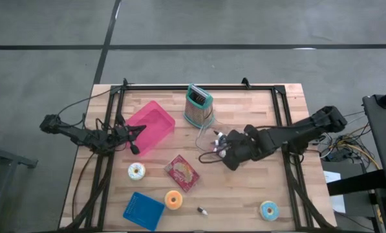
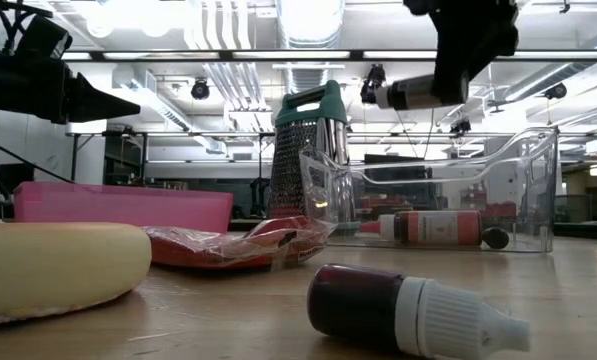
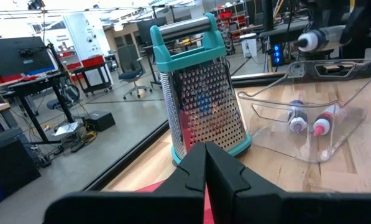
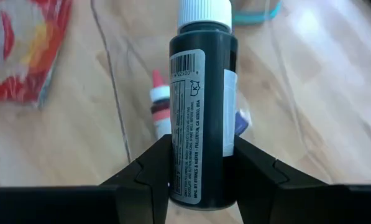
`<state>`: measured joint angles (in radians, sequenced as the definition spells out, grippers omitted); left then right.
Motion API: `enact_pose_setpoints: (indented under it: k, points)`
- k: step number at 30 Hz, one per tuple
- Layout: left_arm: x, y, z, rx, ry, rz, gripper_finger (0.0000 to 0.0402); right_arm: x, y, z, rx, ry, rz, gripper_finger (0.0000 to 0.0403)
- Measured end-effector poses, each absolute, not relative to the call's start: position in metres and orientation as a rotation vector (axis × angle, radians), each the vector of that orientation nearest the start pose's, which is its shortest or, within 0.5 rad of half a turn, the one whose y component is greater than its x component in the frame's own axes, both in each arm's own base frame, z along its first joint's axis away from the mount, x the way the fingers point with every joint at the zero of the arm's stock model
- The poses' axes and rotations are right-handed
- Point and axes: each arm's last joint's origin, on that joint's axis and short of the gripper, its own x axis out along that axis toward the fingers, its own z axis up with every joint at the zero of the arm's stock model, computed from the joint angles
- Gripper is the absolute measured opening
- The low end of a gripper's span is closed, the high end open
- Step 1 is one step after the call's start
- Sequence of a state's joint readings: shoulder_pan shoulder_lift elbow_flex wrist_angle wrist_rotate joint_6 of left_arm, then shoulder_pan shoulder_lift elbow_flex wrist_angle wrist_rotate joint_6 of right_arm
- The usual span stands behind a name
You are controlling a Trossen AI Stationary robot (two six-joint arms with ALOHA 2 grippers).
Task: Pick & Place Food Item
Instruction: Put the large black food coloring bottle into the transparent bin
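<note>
A: What do you hold now?

B: My right gripper [image 4: 201,165] pinches a small dark bottle [image 4: 201,118]. The two fingers [image 4: 145,168] press on its lower sides, one on each side. The bottle has a white ribbed cap and a white label with a barcode and small print. The liquid inside looks almost black.

A: Where is this bottle?

B: It is in the air above the clear plastic bin [image 1: 212,136], near the middle of the table [image 1: 289,188]. From the low camera it hangs over the open top of the bin, lying nearly horizontal.

A: Is something in the bin already?

B: Yes, two small bottles lie on its bottom. One is the red bottle [image 2: 433,227] with a red tip, the other [image 3: 296,117] looks purple with a white cap.

A: And your left gripper?

B: My left gripper [image 3: 205,168] has its fingers pressed together and holds nothing. It is at the pink tray [image 1: 150,126], on the left side of the table.

A: What else is near?

B: A metal grater [image 1: 198,105] with a teal handle stands upright just beside the bin. A red snack packet [image 1: 182,173] lies closer to the front, and one more dark bottle [image 2: 413,312] lies on its side there.
</note>
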<state>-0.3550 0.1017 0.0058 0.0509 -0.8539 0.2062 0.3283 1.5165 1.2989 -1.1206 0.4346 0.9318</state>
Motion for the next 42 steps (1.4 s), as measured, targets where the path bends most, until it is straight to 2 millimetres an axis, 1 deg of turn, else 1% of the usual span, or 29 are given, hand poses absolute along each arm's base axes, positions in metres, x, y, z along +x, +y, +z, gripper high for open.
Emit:
enact_pose_setpoints:
  k: [3, 6, 10, 15, 21, 25, 29, 37, 42]
  points:
    - [0.095, -0.012, 0.163, 0.228, 0.089, 0.493, 0.0005, 0.269, 0.073, 0.276, 0.304, 1.114, -0.611, 0.013]
    - [0.095, -0.012, 0.163, 0.228, 0.089, 0.494, 0.0005, 0.269, 0.067, 0.268, 0.303, 1.143, -0.625, 0.013]
    - [0.095, -0.012, 0.163, 0.227, 0.088, 0.494, 0.0005, 0.266, 0.063, 0.252, 0.313, 1.192, -0.617, 0.013]
    - [0.095, -0.012, 0.163, 0.228, 0.089, 0.494, 0.0005, 0.262, 0.059, 0.23, 0.261, 1.237, -0.588, 0.013]
    - [0.095, -0.012, 0.163, 0.228, 0.089, 0.494, 0.0005, 0.257, 0.053, 0.206, 0.275, 1.301, -0.513, 0.013]
    - [0.095, -0.012, 0.163, 0.228, 0.089, 0.494, 0.0005, 0.257, 0.046, 0.195, 0.259, 1.319, -0.457, 0.013]
    - [0.095, -0.012, 0.163, 0.228, 0.089, 0.494, 0.0005, 0.257, 0.037, 0.189, 0.243, 1.339, -0.403, 0.013]
    - [0.095, -0.012, 0.163, 0.228, 0.089, 0.494, 0.0005, 0.258, 0.016, 0.183, 0.407, 1.375, -0.36, 0.013]
    - [0.095, -0.012, 0.163, 0.228, 0.089, 0.494, 0.0005, 0.261, 0.007, 0.183, 0.45, 1.357, -0.368, 0.013]
